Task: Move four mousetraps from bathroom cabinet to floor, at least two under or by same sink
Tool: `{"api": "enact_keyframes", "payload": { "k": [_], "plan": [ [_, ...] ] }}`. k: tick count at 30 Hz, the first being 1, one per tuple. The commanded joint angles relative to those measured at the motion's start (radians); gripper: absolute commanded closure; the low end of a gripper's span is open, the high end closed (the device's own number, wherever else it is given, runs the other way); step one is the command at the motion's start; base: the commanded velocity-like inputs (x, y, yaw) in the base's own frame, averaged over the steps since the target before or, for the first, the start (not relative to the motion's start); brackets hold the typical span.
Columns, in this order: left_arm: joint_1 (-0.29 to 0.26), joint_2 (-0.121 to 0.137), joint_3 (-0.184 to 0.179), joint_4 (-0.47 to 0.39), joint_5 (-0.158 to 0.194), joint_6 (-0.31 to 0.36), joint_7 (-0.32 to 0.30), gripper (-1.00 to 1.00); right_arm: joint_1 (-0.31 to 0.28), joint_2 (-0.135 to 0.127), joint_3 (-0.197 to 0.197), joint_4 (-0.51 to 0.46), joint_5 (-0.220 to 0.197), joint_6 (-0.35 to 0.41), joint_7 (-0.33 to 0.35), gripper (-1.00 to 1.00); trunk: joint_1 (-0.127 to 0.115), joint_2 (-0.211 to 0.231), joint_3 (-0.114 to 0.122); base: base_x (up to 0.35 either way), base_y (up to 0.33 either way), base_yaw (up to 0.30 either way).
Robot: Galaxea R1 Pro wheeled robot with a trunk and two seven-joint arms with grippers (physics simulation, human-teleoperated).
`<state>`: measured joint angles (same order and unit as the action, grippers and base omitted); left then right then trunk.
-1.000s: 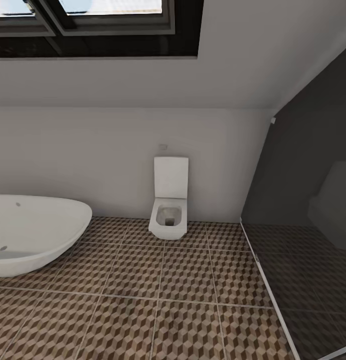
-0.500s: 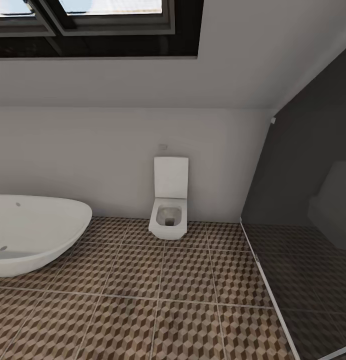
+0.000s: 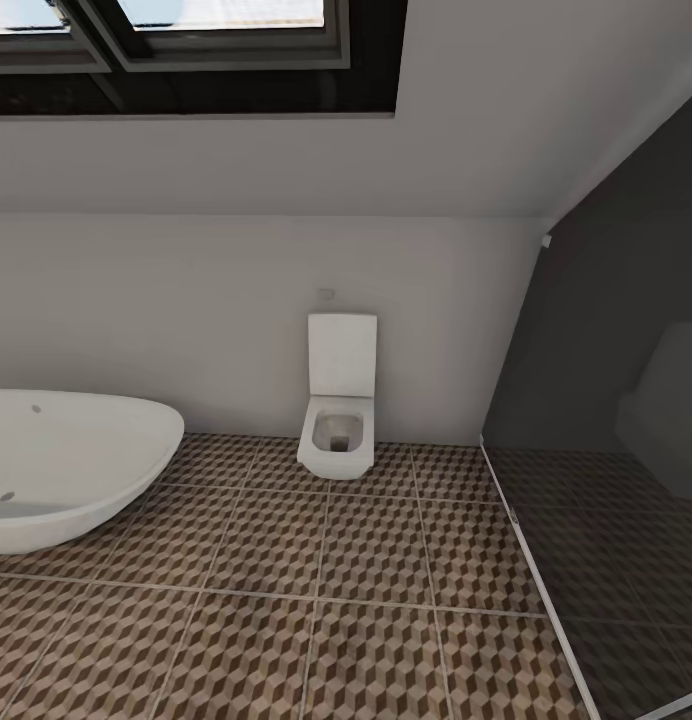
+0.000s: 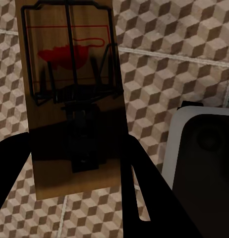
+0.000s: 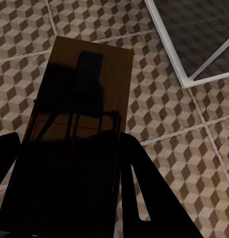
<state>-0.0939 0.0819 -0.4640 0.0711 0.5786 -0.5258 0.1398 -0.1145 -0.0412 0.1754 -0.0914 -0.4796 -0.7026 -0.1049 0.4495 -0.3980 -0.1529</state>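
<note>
My left gripper (image 4: 77, 148) is shut on a tan wooden mousetrap (image 4: 75, 74) with a dark wire frame and a red spot, held above the cube-patterned bathroom floor (image 4: 169, 64). A second mousetrap (image 5: 85, 99) sits between the dark fingers of my right gripper (image 5: 70, 144), which is shut on it, over the same tiles (image 5: 169, 124). The head view looks across the floor (image 3: 286, 560) to the far wall. The cabinet and the sink are out of view.
A white oval bathtub (image 3: 66, 465) stands at the left and a square white toilet (image 3: 338, 405) against the far wall. A dark glass partition (image 3: 606, 420) with a white floor rail (image 5: 186, 69) closes the right. A white-edged dark object (image 4: 199, 163) lies beside the left trap.
</note>
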Motion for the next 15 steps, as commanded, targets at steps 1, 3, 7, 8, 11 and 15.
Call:
{"api": "enact_keyframes", "payload": {
  "k": [1,3,7,8,11,15],
  "plan": [
    [-0.001,-0.001,-0.007,0.003,-0.002,-0.003,0.006,1.0,-0.001,0.0,0.009,0.0,-0.002,-0.001,-0.009,1.0,0.001,-0.002,-0.002,0.0,0.0,0.0],
    [-0.001,-0.001,-0.007,0.003,-0.002,-0.003,0.006,1.0,-0.001,0.0,0.009,0.0,-0.002,-0.001,-0.009,1.0,0.001,-0.002,-0.002,0.0,0.0,0.0],
    [-0.001,-0.001,-0.007,0.003,-0.002,-0.003,0.006,1.0,-0.001,0.0,0.009,0.0,-0.003,-0.001,-0.009,1.0,0.001,-0.002,-0.002,0.0,0.0,0.0],
    [-0.001,-0.001,-0.007,0.003,-0.002,-0.003,0.006,1.0,-0.001,0.0,0.009,0.0,-0.003,-0.001,-0.009,1.0,0.001,-0.002,-0.002,0.0,0.0,0.0],
    [-0.001,-0.001,-0.007,0.003,-0.002,-0.003,0.006,1.0,-0.001,0.0,0.009,0.0,-0.003,-0.001,-0.009,1.0,0.001,-0.002,-0.002,0.0,0.0,0.0],
    [-0.001,-0.001,-0.007,0.003,-0.002,-0.003,0.006,1.0,-0.001,0.0,0.009,0.0,-0.002,-0.001,-0.009,1.0,0.001,-0.002,-0.002,0.0,0.0,0.0]
  ]
}}
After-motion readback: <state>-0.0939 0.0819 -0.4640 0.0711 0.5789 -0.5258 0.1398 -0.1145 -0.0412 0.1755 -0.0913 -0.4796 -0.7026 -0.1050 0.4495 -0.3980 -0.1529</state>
